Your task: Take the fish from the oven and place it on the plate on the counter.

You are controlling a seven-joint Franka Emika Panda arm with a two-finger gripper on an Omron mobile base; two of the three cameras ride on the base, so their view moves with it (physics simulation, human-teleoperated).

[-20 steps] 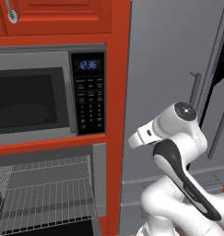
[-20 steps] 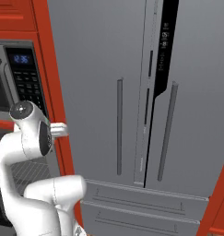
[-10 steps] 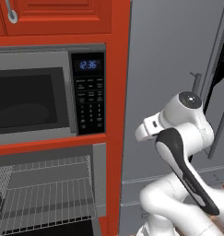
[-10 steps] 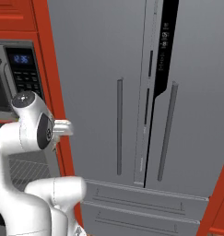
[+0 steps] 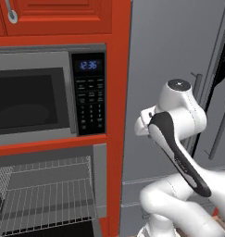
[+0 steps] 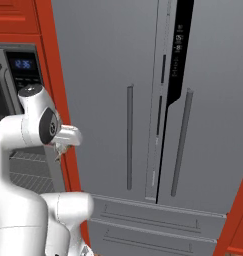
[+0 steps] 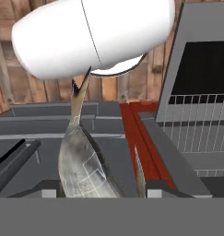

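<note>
The fish (image 7: 83, 166) is pinched between the gripper's (image 7: 102, 189) fingers and carried clear of the open oven (image 5: 49, 194) on the left, so the plate must next be sought out and the fish lowered onto it.

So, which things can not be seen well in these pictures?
- Fish: hand view, lower end cut off at the bottom; the finger contact is not visible.
- Oven: left base view, cut off by the left and bottom edges.
- Microwave: right base view, mostly hidden by the arm and the left edge.
</note>
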